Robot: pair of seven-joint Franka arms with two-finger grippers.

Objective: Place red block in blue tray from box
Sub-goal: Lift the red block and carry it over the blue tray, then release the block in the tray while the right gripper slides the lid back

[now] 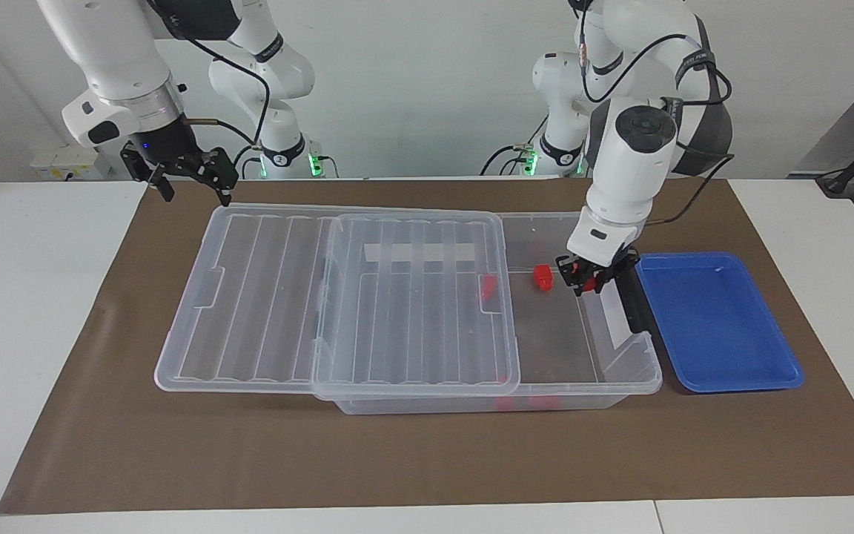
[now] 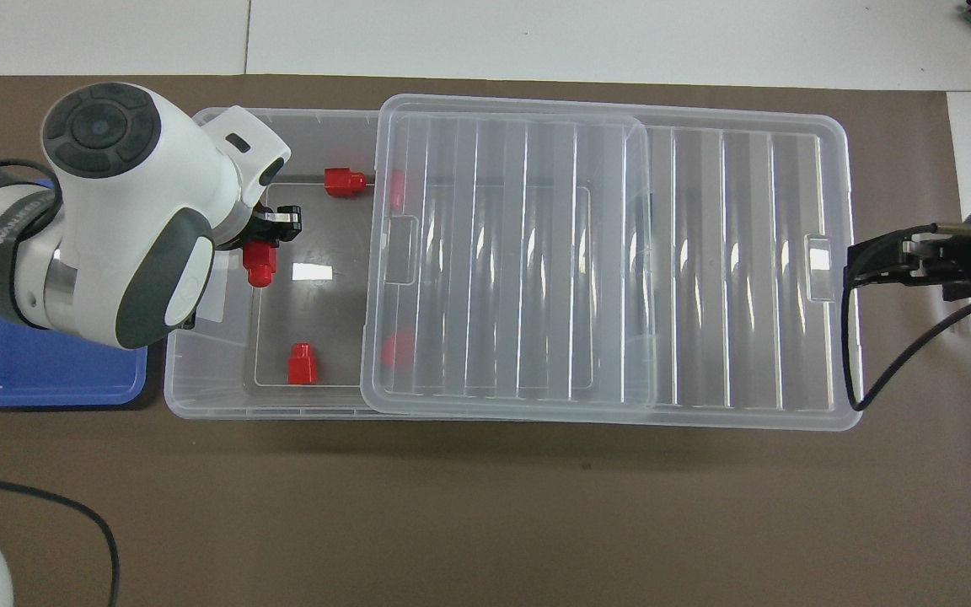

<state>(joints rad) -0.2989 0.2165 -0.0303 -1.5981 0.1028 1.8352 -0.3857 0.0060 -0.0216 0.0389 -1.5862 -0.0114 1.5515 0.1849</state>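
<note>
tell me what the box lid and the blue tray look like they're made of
Box lid: likely clear, glossy plastic; the box interior shows through its moulded ribs, which catch glare. Blue tray: probably opaque moulded plastic, smooth with a slight sheen, with rounded corners and a raised rim.
</note>
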